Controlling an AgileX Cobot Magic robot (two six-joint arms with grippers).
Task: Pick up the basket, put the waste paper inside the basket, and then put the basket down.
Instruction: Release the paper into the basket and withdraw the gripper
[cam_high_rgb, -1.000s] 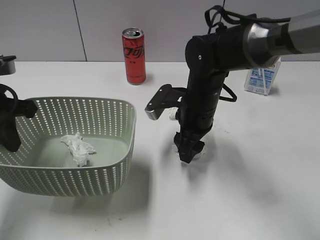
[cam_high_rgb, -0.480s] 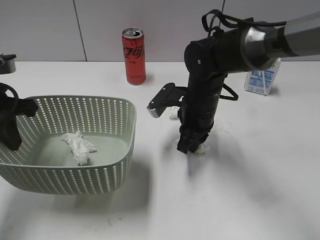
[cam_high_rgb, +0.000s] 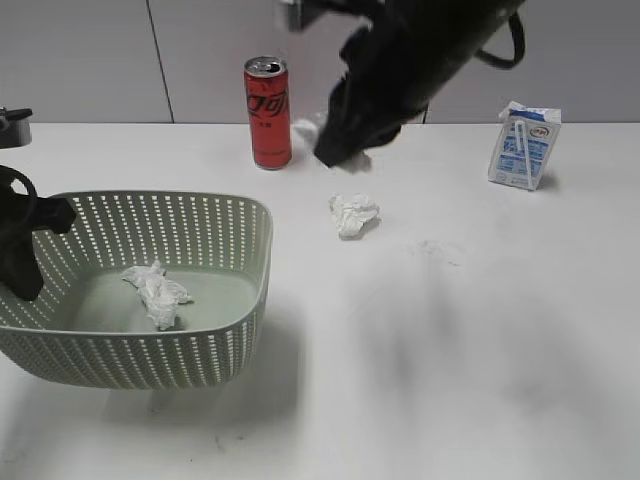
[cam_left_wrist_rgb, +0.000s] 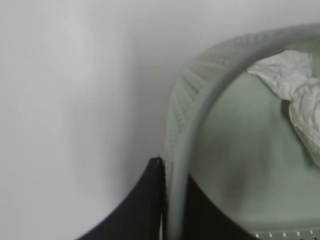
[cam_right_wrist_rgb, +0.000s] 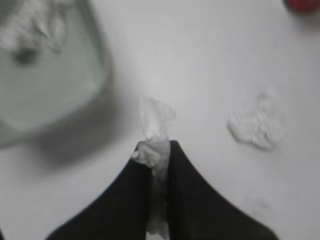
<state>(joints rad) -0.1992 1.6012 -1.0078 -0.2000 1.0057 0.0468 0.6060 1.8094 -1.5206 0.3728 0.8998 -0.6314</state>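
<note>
The pale green basket (cam_high_rgb: 215, 215) hangs tilted at the left, held off the table. My left gripper (cam_left_wrist_rgb: 172, 170) is shut on the basket's rim (cam_left_wrist_rgb: 200, 100); it shows at the left edge of the exterior view (cam_high_rgb: 18, 250). One wad of waste paper (cam_high_rgb: 155, 293) lies inside the basket and also shows in the left wrist view (cam_left_wrist_rgb: 300, 95). My right gripper (cam_high_rgb: 335, 145) is raised high near the can, shut on a second wad (cam_right_wrist_rgb: 156, 140). A third wad (cam_high_rgb: 352, 213) lies on the table; it also shows in the right wrist view (cam_right_wrist_rgb: 255, 125).
A red drink can (cam_high_rgb: 268, 112) stands at the back, just left of my right gripper. A blue-and-white drink carton (cam_high_rgb: 523, 146) stands at the back right. The basket corner (cam_right_wrist_rgb: 95, 50) shows at the upper left of the right wrist view.
My right arm has lifted from the table with a wad in its jaws and swung up and left toward the can. The basket and left gripper have stayed put.
</note>
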